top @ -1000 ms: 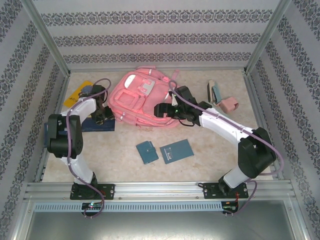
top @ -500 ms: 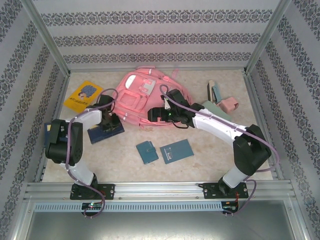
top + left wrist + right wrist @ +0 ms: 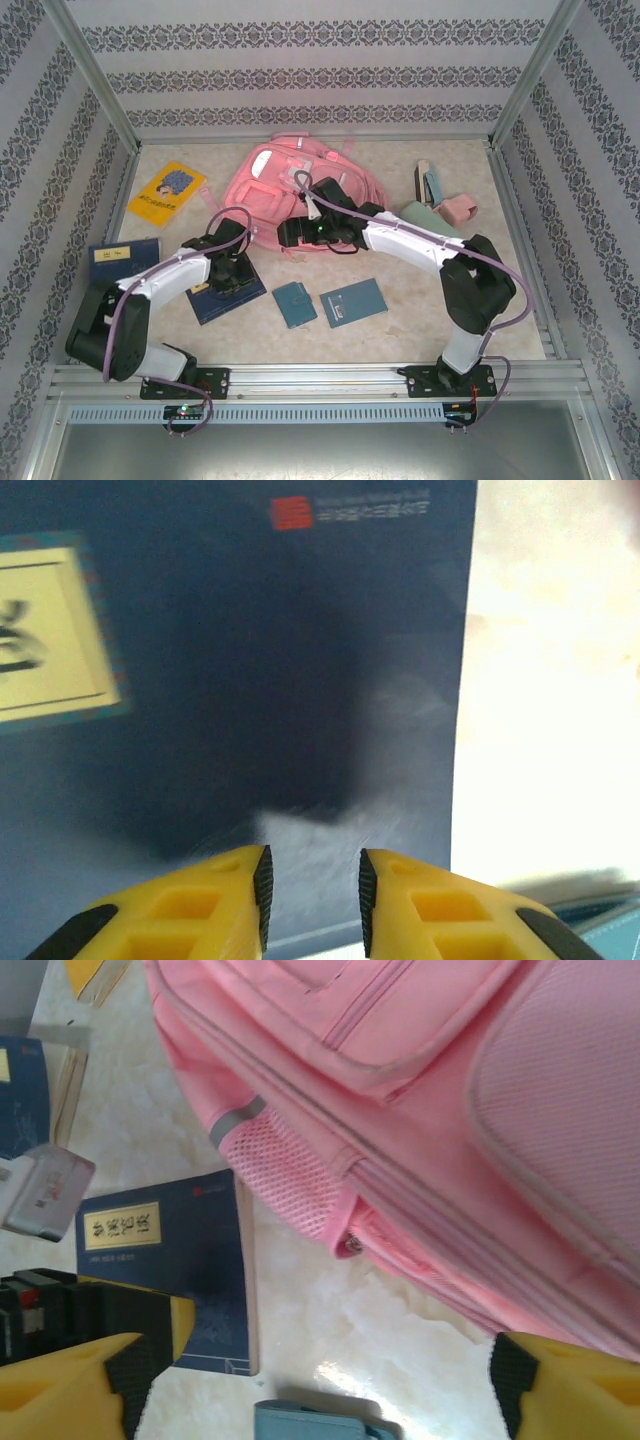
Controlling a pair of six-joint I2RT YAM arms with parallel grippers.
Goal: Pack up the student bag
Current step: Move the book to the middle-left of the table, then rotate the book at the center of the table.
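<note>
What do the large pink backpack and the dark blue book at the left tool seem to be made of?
Large pink backpack: woven fabric, matte, with stitched seams and a mesh side pocket. Dark blue book: probably paper with a smooth, slightly glossy cover; it shows a soft sheen.

Just in front of the student bag point(image 3: 290, 185), toward its left, a dark blue book point(image 3: 165, 1260) is lying with a cream label point(image 3: 120, 1225) on its cover. The label is showing what seem to be four dark Chinese characters, too small to read. A small red square logo point(image 3: 292, 512) is sitting at the cover's corner, and a line of pale print point(image 3: 375, 505) is running beside it, too fine to read. Farther left of the bag, a second blue book point(image 3: 122, 258) is bearing a similar cream label, unreadable.
</note>
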